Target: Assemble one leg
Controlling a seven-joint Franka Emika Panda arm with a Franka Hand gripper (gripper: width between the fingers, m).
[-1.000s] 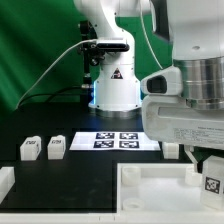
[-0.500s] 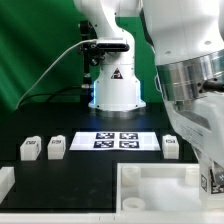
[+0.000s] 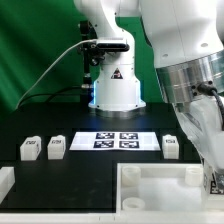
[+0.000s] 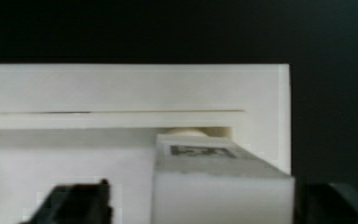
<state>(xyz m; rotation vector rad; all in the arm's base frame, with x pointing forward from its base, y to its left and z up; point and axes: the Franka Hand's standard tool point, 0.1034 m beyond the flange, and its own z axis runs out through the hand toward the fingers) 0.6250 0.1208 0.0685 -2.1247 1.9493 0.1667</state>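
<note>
In the wrist view my gripper [image 4: 211,205] is opening around a leg [image 4: 220,180], a chunky white block with its tag facing the camera. The dark fingers [image 4: 78,203] stand on either side of it. The leg is over the large white tray-like piece [image 4: 87,95], close to a round socket [image 4: 190,131]. In the exterior view the leg [image 3: 213,181] barely shows at the right edge, over the tray-like piece [image 3: 150,185]. Two loose legs [image 3: 30,149] [image 3: 56,147] stand at the exterior view's left and a third [image 3: 171,146] stands right of the marker board.
The marker board [image 3: 117,140] lies in the middle of the black table. The robot base [image 3: 115,85] stands behind it. Another white part [image 3: 5,181] sits at the front of the exterior view's left edge.
The arm has tilted in place, uncovering the third loose leg. Over the last half second it has hardly moved.
</note>
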